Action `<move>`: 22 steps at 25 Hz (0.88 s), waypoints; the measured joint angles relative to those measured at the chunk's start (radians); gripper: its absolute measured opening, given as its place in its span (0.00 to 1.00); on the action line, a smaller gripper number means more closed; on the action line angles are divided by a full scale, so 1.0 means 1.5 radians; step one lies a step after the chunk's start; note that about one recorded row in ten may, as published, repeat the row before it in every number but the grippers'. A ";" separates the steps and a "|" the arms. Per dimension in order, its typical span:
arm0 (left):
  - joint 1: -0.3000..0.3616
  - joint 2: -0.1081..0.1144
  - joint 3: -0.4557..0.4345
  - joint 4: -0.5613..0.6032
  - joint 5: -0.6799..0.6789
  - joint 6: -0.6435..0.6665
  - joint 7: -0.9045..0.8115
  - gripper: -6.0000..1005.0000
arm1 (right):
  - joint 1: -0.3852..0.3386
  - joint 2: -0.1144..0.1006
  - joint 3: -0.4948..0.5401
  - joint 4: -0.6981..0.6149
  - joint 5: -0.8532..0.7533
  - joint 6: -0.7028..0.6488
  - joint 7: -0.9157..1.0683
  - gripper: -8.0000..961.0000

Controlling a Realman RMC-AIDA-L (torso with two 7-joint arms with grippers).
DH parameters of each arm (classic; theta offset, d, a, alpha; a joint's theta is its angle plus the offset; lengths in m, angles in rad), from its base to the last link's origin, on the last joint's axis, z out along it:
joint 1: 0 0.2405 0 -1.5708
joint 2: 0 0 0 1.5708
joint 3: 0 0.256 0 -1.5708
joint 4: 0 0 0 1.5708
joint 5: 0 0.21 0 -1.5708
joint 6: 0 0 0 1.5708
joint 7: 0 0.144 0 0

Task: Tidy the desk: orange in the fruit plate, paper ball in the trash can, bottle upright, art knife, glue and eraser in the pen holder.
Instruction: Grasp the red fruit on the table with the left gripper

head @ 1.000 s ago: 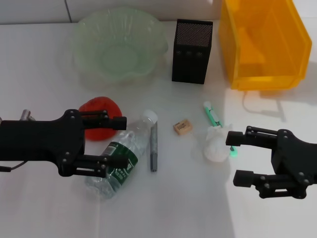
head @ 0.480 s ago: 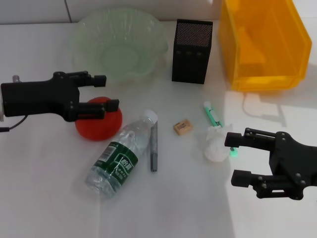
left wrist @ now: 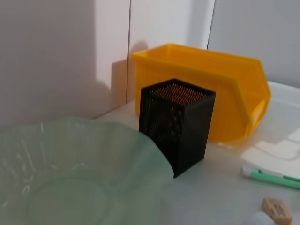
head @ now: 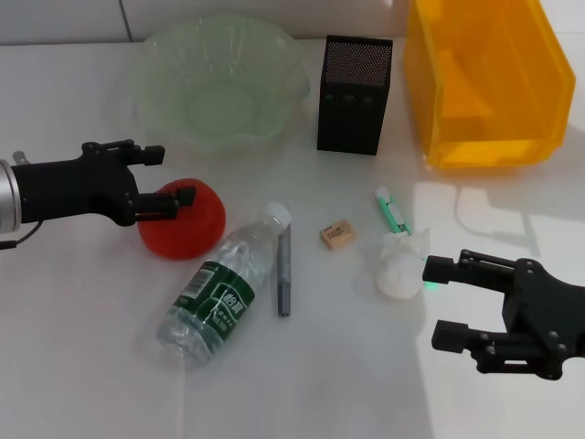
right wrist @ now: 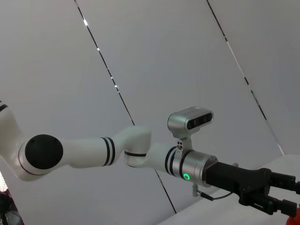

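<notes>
Left end effector (head: 167, 177) pulled back toward the counter's left edge and dropped lower since the earlier frames, now level with the round red-orange fruit (head: 183, 219), fingers spread, one above and one touching or just in front of its near-left side; nothing gripped. Right end effector (head: 448, 302) shifted slightly toward the right edge, also spread and empty, hovering just beside the crumpled white paper ball (head: 395, 268).

Orange still on the counter, left of centre, well short of the pale green glass fruit plate (head: 155, 64) at the back. Clear plastic water bottle with green label (head: 219, 291) lying on its side just beside the orange, cap pointing toward the back. Grey art knife (head: 283, 270) alongside the bottle. Tan eraser block (head: 336, 234) mid-counter. Green-and-white glue stick (head: 391, 209) near the paper ball. Black mesh pen holder (head: 355, 94) and yellow plastic bin (head: 489, 87) at the back right.

Step in hand, by judgement: grasp the orange. Best done by centring fingers on the widest part before closing, keeping clear of the bottle to avoid rolling it, closing gently against slip, then lifting high enough to clear the plate's wavy rim.
</notes>
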 joint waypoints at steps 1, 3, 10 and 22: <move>0.001 0.000 0.003 -0.002 0.003 -0.007 0.000 0.71 | 0.000 0.000 0.000 0.000 0.000 0.000 0.000 0.84; 0.001 -0.002 0.015 -0.011 0.014 -0.032 0.000 0.70 | 0.000 0.000 -0.002 0.003 0.000 0.005 0.000 0.84; 0.002 -0.005 0.064 -0.025 0.021 -0.081 -0.001 0.66 | 0.009 0.001 -0.006 0.006 -0.002 0.009 0.000 0.84; 0.003 -0.005 0.067 -0.016 0.011 -0.065 0.002 0.48 | 0.012 0.001 -0.006 0.019 -0.001 0.015 0.001 0.84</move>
